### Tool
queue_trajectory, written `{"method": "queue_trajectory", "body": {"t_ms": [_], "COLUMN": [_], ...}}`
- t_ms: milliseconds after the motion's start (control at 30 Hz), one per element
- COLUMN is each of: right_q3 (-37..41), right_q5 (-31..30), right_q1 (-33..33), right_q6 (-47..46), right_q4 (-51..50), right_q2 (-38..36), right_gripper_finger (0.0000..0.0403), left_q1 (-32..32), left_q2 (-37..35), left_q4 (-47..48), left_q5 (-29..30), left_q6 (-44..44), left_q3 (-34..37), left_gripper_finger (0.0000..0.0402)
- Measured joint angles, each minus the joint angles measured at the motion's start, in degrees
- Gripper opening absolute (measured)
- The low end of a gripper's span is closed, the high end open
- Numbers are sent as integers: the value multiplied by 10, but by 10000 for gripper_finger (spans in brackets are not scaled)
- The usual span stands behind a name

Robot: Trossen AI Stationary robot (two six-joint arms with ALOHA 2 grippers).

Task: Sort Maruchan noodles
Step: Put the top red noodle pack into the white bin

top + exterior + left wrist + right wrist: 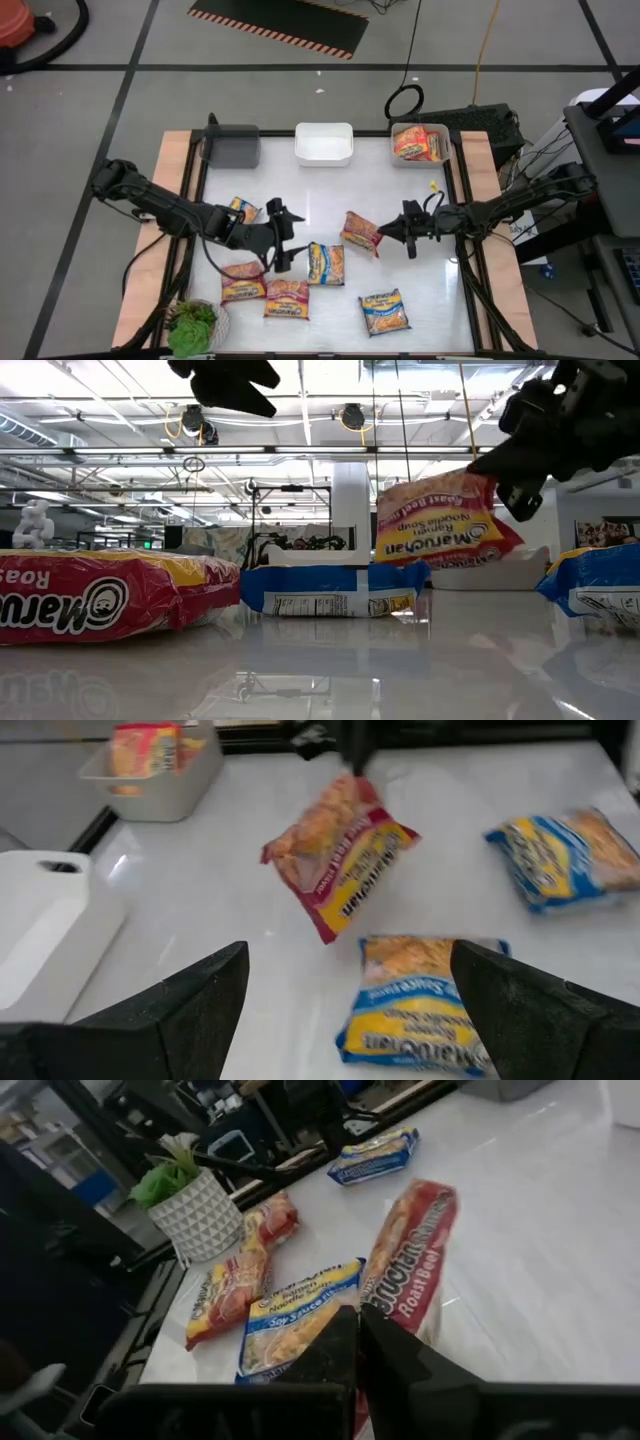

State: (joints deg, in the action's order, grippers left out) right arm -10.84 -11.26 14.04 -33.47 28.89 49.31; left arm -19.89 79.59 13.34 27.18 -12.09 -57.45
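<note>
The high view looks straight down on the whole white table (420,285). The low view sits at tabletop level, very close to the packets, facing the room. Both wrist views look down obliquely from close by. All four share the red Maruchan packet (360,232) (440,520) (338,855) (412,1250), the landmark near the table's middle.

Right end effector (392,231) clamped, raised.

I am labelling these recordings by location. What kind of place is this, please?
Most likely a robotics lab or workshop, not a home. The white table stands on a grey floor with striped hazard tape, cables run around it, and the low view shows ceiling pipes and equipment racks behind.
</note>
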Motion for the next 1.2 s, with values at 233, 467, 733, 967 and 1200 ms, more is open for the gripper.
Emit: {"method": "queue_trajectory", "body": {"t_ms": [233,467,733,967,1200], "right_q3": [-33,-79,-199,-336,-418], "right_q5": [2,10,39,21,5], "right_q1": [0,0,34,62,70], "right_q6": [41,63,99,153,158], "right_q4": [-25,-26,-77,-196,-233], "right_q2": [1,44,152,237,294], "right_gripper_finger": [0,0,0,0,0], "left_q1": [16,26,27,31,31], "left_q2": [0,27,44,30,30], "left_q4": [-7,-96,-112,-120,-110], "left_q5": [1,-33,-42,-174,-219], "left_q6": [-6,41,67,64,19], "left_q3": [0,0,0,0,0], "left_gripper_finger": [351,351,351,351,351]}}
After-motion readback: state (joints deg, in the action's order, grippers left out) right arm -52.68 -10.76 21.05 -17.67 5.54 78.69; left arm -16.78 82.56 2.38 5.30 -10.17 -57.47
